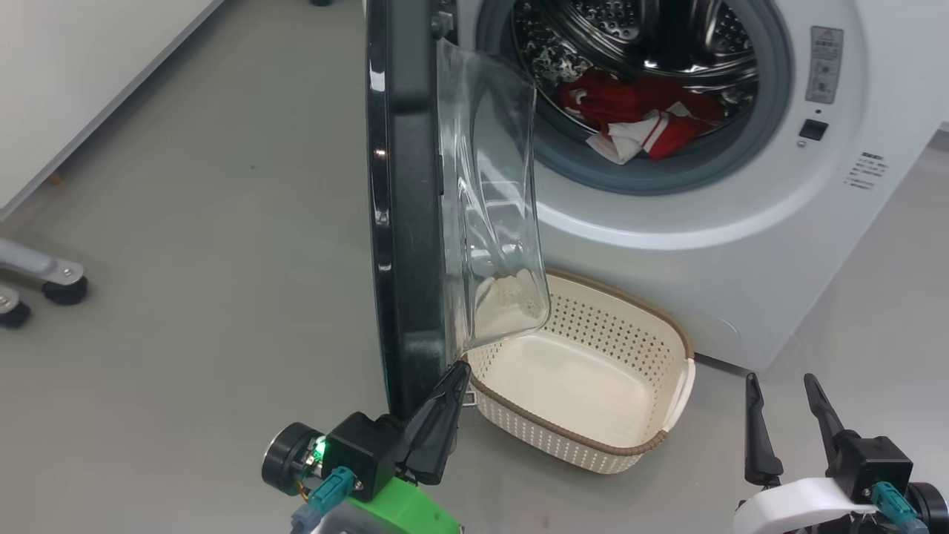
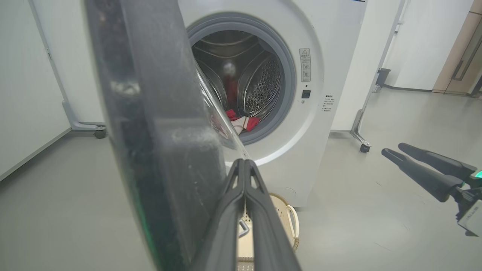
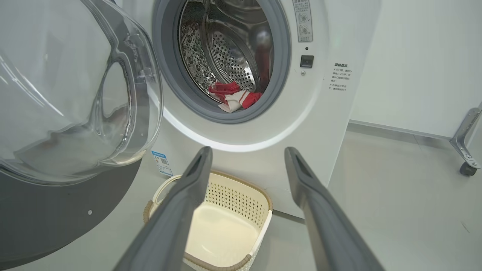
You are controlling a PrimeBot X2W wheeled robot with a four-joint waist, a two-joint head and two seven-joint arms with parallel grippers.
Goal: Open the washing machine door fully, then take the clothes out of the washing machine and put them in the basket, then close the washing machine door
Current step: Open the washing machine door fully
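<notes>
Left gripper (image 1: 461, 369) closed at the open washing machine door (image 1: 408, 222)

Angled upward, its fingers (image 1: 439, 423) press together holding nothing, tips at the door's lower edge. Just beyond them the basket (image 1: 678, 386) sits on grey floor (image 1: 185, 222) before the washing machine (image 1: 741, 245), clothes (image 1: 637, 119) in its drum. Well aside, the right gripper (image 1: 781, 380) hangs spread, empty.

The washing machine door (image 1: 404, 222) open, red-and-white clothes (image 1: 637, 111) lying in the washing machine (image 1: 741, 245).
The door stands edge-on (its glass bowl bulging toward the basket (image 1: 667, 326)); the left gripper (image 1: 458, 374), fingers pressed together, is at its lower rim, the right gripper (image 1: 781, 382) spread at lower right.
</notes>
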